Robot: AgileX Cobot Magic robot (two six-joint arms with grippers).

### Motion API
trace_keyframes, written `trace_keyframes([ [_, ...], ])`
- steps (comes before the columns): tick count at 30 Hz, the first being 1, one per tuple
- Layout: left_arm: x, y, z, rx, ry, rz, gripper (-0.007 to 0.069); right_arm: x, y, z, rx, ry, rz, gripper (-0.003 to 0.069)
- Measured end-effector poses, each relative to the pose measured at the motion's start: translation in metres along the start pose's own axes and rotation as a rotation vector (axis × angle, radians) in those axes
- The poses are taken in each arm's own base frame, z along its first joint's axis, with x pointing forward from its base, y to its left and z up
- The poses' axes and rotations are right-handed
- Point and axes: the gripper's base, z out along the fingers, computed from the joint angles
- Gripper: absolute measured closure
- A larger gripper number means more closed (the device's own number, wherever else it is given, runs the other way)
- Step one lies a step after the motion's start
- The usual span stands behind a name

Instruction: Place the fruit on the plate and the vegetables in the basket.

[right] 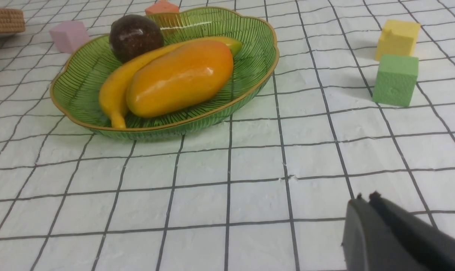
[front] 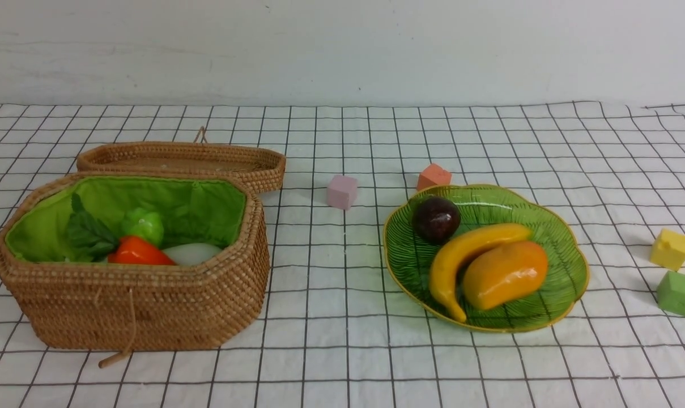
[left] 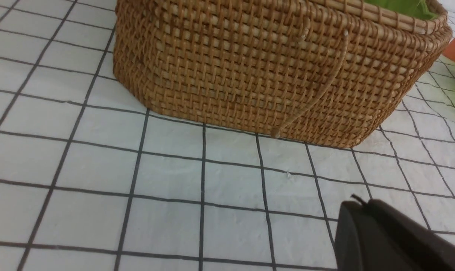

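Now the basket [front: 149, 306] sits on the left of the checked tablecloth [front: 331, 294], open, with its green lining showing. Inside it lie the carrot [front: 141, 252], the pale green gourd [front: 145, 225] just behind it, and the white radish [front: 192, 253] to the carrot's right, with dark green leaves [front: 90, 235] at the left. The flat wicker lid [front: 183, 160] lies just behind the basket, on the far side.

Over on the right, the plate [front: 563, 266] holds all three fruit: the mangosteen [front: 436, 219] at its far left part, the banana [front: 461, 255] curving across the middle, and the mango [front: 505, 274] pressed against the banana's near right side.

A pink cube [front: 342, 191] rests between basket and plate, an orange cube [front: 433, 176] just beyond the plate's far rim, and a yellow cube [front: 670, 249] and green cube [front: 679, 293] stand near each other at the far right.

Neither arm shows in the front view. The left gripper [left: 357, 201] is closed and empty, near the basket's front wall; the right gripper [right: 366, 198] is likewise closed on nothing, on the near side of the plate
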Motion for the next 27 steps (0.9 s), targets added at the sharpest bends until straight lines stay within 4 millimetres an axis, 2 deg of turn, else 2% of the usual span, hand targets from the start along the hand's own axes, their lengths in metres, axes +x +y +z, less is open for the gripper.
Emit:
trace_keyframes([
  [27, -0.0001, -0.0001, 0.0000, 0.001, -0.001, -0.005, 0.0637, 0.0000, 0.0000, 0.0000, 0.000, 0.000, 0.000, 0.0613],
])
